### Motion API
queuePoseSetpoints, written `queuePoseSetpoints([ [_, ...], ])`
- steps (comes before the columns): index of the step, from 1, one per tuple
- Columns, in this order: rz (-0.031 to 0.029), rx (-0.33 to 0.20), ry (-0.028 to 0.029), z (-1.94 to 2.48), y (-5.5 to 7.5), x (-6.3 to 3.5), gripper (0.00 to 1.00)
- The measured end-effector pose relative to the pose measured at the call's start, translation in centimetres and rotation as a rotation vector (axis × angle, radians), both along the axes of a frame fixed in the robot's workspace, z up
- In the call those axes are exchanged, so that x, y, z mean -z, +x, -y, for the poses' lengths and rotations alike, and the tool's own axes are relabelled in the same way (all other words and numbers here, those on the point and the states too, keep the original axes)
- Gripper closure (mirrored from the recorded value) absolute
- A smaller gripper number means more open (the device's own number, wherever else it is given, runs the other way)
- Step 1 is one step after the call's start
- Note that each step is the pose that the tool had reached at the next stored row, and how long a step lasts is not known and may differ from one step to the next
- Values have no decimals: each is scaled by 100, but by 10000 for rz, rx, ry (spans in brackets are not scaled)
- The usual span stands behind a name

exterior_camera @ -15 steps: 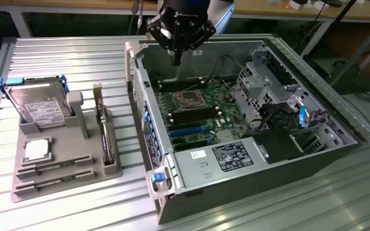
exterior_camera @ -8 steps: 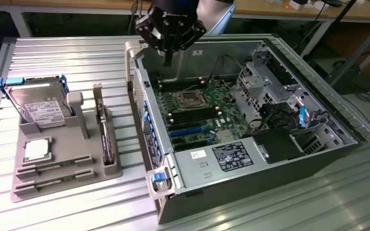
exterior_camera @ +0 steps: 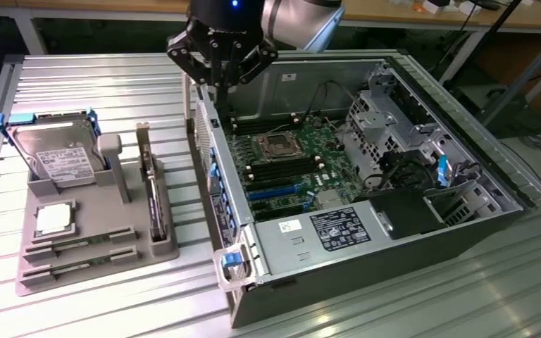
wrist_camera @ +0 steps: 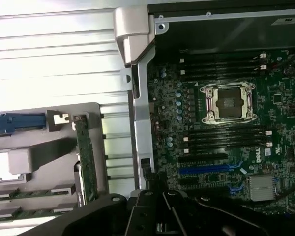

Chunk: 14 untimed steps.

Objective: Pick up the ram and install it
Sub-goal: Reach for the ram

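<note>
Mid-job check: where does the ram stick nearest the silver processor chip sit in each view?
Exterior view: the ram stick lies in the gray tray at the exterior view's left, just nearer the camera than the processor chip.
Wrist view: the ram stick lies in the tray, between the processor chip and the second stick.
Shared landmark: the empty CPU socket.

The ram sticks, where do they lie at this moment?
One ram stick and its twin lie side by side in the grey tray at the exterior view's left, next to the silver processor chip, outside the computer case.
</note>
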State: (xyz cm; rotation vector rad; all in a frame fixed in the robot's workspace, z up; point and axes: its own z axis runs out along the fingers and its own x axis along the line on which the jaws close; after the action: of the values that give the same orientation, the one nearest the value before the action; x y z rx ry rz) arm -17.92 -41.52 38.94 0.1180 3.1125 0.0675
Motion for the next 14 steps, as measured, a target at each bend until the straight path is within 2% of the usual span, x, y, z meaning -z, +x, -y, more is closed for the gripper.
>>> queuePoseSetpoints([
  [3, 0, 1, 0, 87, -108, 17, 89],
  [5, 1, 0, 1, 128, -195, 27, 89],
  [8, 0, 0, 1, 159, -331, 38, 89],
  [11, 0, 2, -1, 225, -655, 60, 89],
  [14, 0, -1, 0, 265, -812, 73, 89],
])
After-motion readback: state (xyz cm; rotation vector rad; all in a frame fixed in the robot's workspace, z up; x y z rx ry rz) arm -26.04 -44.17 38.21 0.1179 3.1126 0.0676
